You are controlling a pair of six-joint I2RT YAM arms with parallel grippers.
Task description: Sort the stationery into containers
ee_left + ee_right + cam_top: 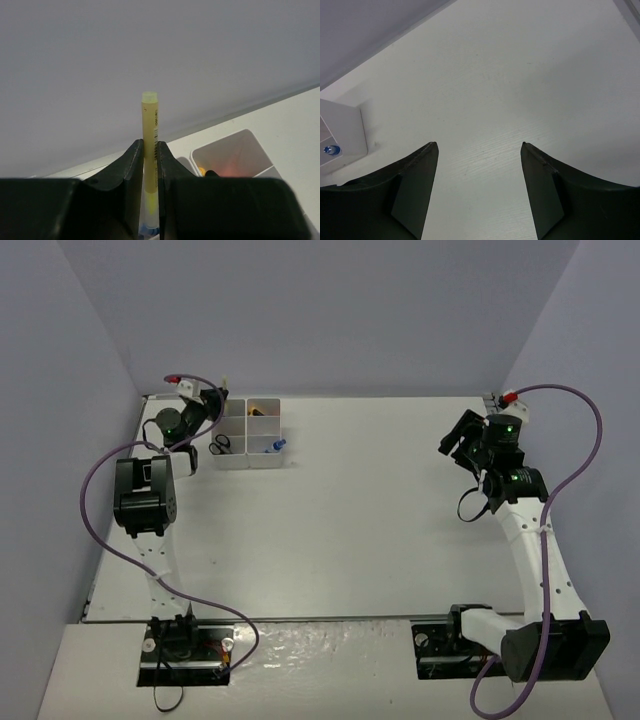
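The white six-compartment container (250, 462) stands at the far left of the table. Black-handled scissors (220, 445) and a blue-capped bottle (277, 445) sit in its near compartments, something orange (262, 408) in a far one. My left gripper (150, 146) is shut on a yellow marker (150, 122), held upright over the container's far left corner (224, 390). A white compartment (235, 155) with orange inside shows to its right. My right gripper (479, 145) is open and empty, raised above the bare table at the far right (458, 443). The blue cap (331, 149) shows at its view's left edge.
Grey walls enclose the table on the left, back and right. The left arm's purple cable (100, 475) loops beside the container. The right arm's cable (590, 440) arcs along the right wall.
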